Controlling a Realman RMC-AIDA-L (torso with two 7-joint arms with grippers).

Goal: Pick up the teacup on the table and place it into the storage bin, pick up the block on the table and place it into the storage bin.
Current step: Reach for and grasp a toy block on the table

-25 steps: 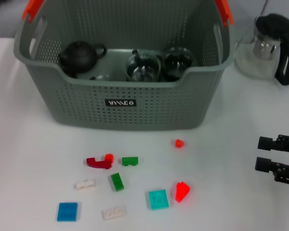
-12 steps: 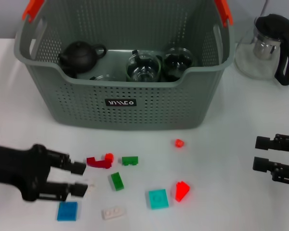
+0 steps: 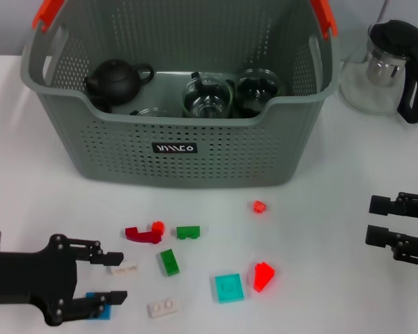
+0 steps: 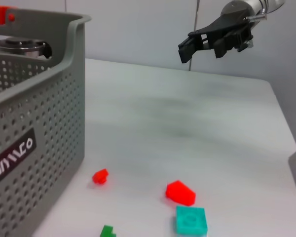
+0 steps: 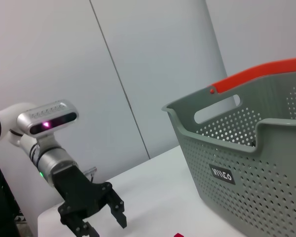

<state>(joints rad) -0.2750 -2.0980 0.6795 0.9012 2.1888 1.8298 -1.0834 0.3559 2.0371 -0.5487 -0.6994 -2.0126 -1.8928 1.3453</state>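
On the near left, the left gripper [image 3: 115, 277] is low over the white table [image 3: 334, 229], with its two fingers spread apart. One finger is just beside a white block [image 3: 124, 267], and the other is at the edge of a blue block [image 3: 97, 307], which the arm partly hides. Half a second ago this gripper was about as far right but a little farther from the near edge; now it has come to the near side, and it covers part of the blue block that was fully seen before. No block is between its fingers.

I count ten blocks on the table: two white ones, the second white block [image 3: 164, 307] near the front edge, one blue, one dark red block [image 3: 141, 234], one small orange block [image 3: 157, 227] touching it, two green blocks [image 3: 179, 245], one teal block [image 3: 229, 287], one red wedge block [image 3: 263, 275], and one small red block [image 3: 258, 207] alone nearer to the bin. They did not move.

The storage bin [image 3: 188, 149] stands at the far centre. Inside are one black teapot [image 3: 116, 80] on the left and glass vessels [image 3: 210, 97] beside it; which one is the teacup I cannot tell.

On the far right stands one glass pitcher [image 3: 386, 69] with a black handle. On the near right, the right gripper [image 3: 377, 221] has its fingers spread and holds nothing, in almost the same place as before.
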